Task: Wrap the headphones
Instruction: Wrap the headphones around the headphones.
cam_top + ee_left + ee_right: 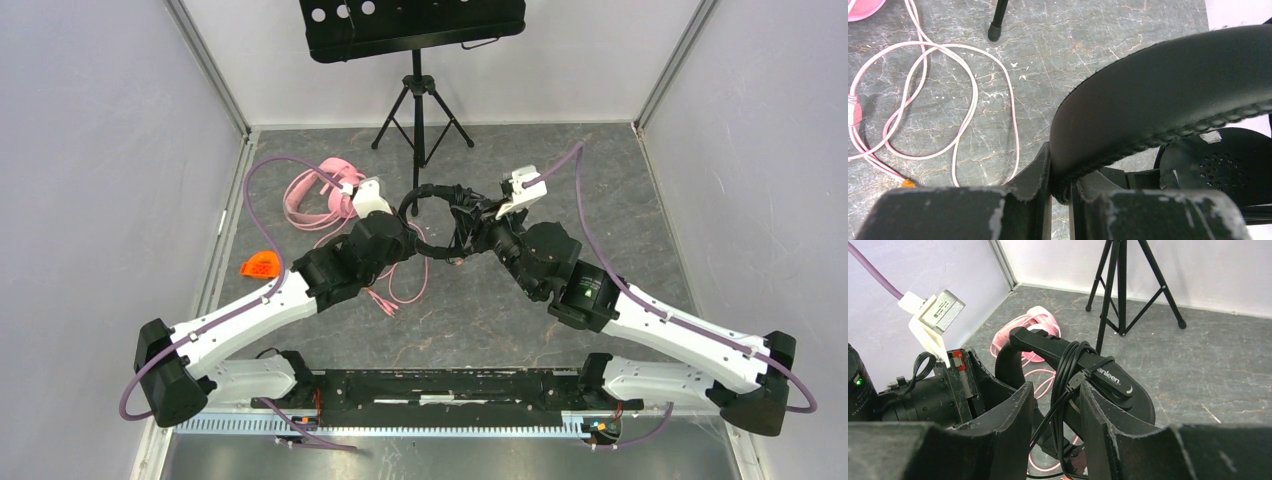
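The black headphones (437,203) are held up between both arms at the middle of the floor. My left gripper (408,238) is shut on their padded headband (1158,100), which takes up the right part of the left wrist view; its jaws (1060,185) pinch the band's edge. In the right wrist view the thin black cable (1068,367) is wound several times round the headphones' arm (1108,377). My right gripper (1055,415) is open, with the cable strands hanging between its jaws, close to the right finger (1098,425). The pink headphones (320,195) lie on the floor at the back left, with their pink cable (968,100) looped loosely.
A black tripod music stand (415,90) stands at the back centre; one foot (994,32) is near the pink cable. A small orange object (262,265) lies by the left wall. Walls enclose the left, right and back.
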Controlling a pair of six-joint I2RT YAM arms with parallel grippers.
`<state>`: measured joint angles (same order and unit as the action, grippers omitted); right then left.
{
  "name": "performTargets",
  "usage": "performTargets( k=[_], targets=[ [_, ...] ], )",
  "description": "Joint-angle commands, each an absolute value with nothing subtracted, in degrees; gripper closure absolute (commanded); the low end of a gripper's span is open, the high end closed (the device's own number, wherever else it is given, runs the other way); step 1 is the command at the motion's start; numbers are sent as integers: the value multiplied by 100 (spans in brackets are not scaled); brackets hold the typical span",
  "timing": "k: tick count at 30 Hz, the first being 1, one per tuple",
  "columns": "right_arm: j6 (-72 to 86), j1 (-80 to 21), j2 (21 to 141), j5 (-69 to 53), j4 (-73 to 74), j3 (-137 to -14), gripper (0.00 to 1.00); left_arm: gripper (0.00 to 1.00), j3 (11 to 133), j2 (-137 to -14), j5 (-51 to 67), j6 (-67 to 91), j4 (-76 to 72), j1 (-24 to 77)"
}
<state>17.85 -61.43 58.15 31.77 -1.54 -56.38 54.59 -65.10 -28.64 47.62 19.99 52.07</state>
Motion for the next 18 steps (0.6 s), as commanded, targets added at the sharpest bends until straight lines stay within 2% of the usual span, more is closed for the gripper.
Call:
performTargets(
  k=[1, 6, 12, 18],
  targets=[
    [1223, -6169, 5886, 2713, -685, -5675, 57, 98, 5599, -6494, -2830, 4543, 1415, 5256],
    [882, -6169, 5789, 2548, -656, -5558, 56, 98, 5590, -6496, -2862, 4602, 1438, 5252],
    [1336, -6170, 5143, 2496, 182, -5371, 40, 98, 5758, -6512, -2919, 5141, 1905, 5223],
    [1941, -6170, 4117, 2332, 159, -4593, 33, 98, 5792, -6406, -2778, 5691, 1827, 5178]
  ],
)
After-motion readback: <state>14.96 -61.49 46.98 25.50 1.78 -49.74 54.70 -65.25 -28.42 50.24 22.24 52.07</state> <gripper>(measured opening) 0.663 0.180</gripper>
